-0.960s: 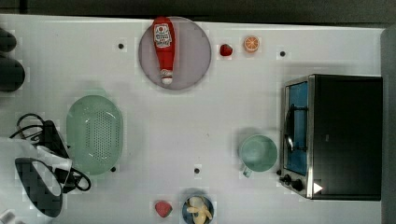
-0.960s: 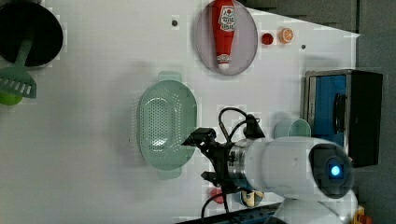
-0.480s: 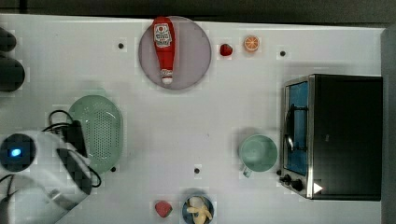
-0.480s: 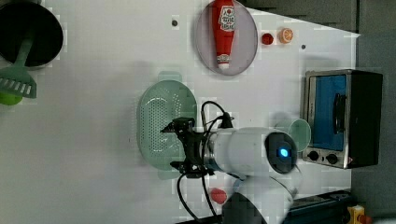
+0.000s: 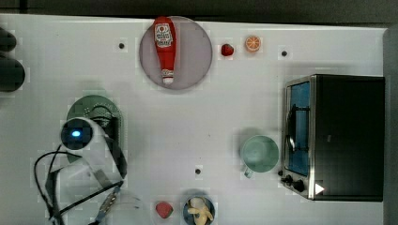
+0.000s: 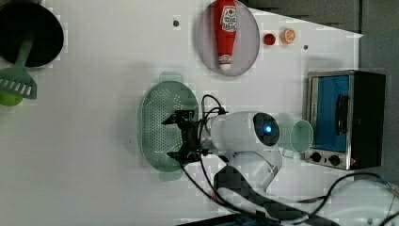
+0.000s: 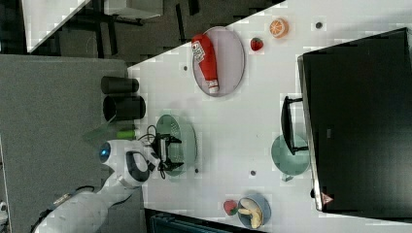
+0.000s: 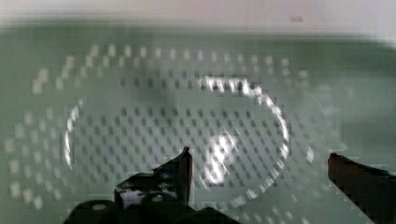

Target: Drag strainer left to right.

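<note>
**Operator:** Starting nearest the arm, what is observed at the gripper (image 6: 175, 137)?

**Inspector:** The gripper is seen over the strainer (image 6: 157, 127), with its two black fingers (image 8: 180, 170) spread wide apart. Nothing is held between them. In the wrist view, the perforated bottom of the strainer (image 8: 187, 126) is seen past the fingers, one finger standing over the holes and the other toward the rim. Whether the fingertips touch the plastic cannot be told.

**Operator:** Where is the strainer located?

**Inspector:** It is placed on the white table (image 5: 187, 117), toward the top view's left. In that view most of it is covered by the arm's white wrist housing, and only part of its rim (image 5: 89, 104) is exposed. In the right view the strainer (image 7: 187, 138) is seen just beside the table edge nearest the robot base.

**Operator:** What is found farther out?

**Inspector:** A green mug (image 5: 259, 153) is set well apart from the strainer, toward the top view's right, just beside a toaster oven (image 5: 335, 136) with a blue door. A bowl (image 5: 199, 210) of yellow pieces and a small red item (image 5: 163, 209) are located at the top view's lower edge. A round grey plate (image 5: 195, 70) carrying a red ketchup bottle (image 5: 164, 49), lying flat, is positioned at the far side. Beside the plate a small red fruit (image 5: 227, 49) and an orange slice (image 5: 253, 43) are laid.
</note>
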Robot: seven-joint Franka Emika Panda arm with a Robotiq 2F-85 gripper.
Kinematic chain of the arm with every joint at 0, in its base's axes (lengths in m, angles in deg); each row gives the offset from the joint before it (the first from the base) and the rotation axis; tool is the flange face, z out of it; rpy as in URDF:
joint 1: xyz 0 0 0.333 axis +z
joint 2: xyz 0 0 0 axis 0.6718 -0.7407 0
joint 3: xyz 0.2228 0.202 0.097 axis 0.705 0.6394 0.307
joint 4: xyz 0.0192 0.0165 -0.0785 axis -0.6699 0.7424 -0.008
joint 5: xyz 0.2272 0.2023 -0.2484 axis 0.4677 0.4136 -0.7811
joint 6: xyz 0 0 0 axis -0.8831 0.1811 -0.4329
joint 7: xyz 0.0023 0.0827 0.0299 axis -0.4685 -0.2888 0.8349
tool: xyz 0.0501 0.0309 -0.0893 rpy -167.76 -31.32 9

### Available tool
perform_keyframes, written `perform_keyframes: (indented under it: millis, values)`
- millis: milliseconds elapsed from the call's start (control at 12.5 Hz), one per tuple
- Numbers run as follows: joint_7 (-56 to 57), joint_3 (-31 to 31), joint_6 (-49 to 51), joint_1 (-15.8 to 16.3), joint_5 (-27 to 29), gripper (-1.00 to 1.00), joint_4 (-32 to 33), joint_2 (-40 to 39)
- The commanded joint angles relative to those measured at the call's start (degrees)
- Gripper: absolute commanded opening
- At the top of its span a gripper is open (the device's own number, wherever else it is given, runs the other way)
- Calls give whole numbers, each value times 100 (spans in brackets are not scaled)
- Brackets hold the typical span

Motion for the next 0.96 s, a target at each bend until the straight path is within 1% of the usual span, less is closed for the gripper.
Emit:
perform_keyframes:
  millis: [80, 240, 480, 720, 960]
  values:
    - [-178, -101, -178, 125, -72, 100, -38, 66]
    - [-168, -291, -181, 205, -80, 100, 2, 44]
    - [-165, -406, -200, 192, -161, 100, 76, 86]
    - [-120, -619, -207, 115, -213, 100, 197, 227]
    - [-117, -796, -203, -58, -266, 100, 421, 432]
